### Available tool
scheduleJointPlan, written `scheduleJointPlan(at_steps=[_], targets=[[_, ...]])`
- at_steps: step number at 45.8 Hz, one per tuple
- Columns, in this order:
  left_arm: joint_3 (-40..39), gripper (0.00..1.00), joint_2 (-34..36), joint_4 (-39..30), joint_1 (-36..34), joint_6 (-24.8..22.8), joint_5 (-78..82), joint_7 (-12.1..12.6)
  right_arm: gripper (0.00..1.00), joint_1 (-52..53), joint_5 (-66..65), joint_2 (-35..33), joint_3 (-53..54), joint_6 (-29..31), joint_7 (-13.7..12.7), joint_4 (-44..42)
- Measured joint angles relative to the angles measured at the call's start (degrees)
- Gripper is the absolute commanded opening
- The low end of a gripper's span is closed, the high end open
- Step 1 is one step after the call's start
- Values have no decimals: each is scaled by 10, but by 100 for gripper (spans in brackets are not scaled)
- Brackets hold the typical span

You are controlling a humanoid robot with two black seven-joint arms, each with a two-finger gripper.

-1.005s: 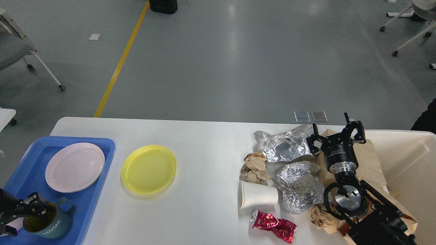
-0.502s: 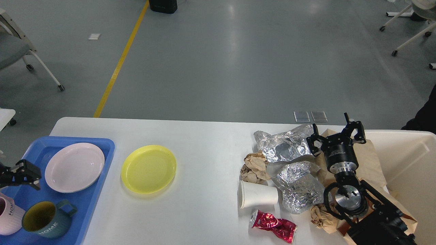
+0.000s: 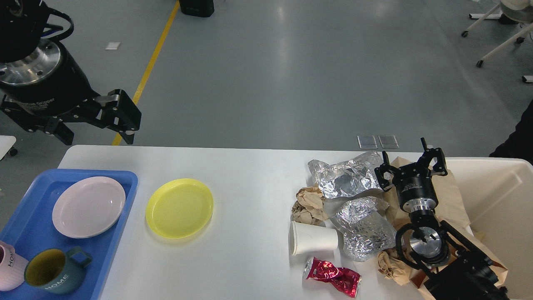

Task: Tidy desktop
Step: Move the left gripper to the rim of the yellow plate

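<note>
The white desktop [image 3: 250, 187] fills the lower view. My left gripper [image 3: 96, 137] hangs high, close to the camera, above the desktop's far left corner; it is open and empty. A yellow plate [image 3: 179, 208] lies left of centre. On the right lie two crumpled foil sheets [image 3: 345, 177] [image 3: 366, 227], a brown paper wad [image 3: 308, 204], a tipped white paper cup [image 3: 312, 238] and a crushed red can [image 3: 333, 277]. My right gripper [image 3: 410, 160] stands open and empty over the foil and a brown paper bag [image 3: 452, 196].
A blue tray [image 3: 125, 177] at the left edge holds a pink plate [image 3: 88, 206], a teal mug [image 3: 50, 273] and a pink mug [image 3: 8, 266]. A cream bin [image 3: 499, 200] stands at the right. Another brown paper wad [image 3: 389, 264] lies by my right arm.
My left gripper left the teal mug on the tray, then rose high to the upper left. The right arm has stayed put.
</note>
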Motion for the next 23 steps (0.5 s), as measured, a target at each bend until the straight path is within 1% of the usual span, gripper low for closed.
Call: scheduleJointPlan(at_steps=[5,11,18,23], targets=[[-6,96,-15,-18,-26,-4,-65,0,100,0,0,0,0,0,0,0],[2,96,-29,-30,-22,6,-94,0,100,0,0,0,0,0,0,0],[29,96,-18,-31,17,30,-130,-1,100,0,0,0,0,0,0,0],[35,96,7,-23,55,52,-138,-5,100,0,0,0,0,0,0,0]])
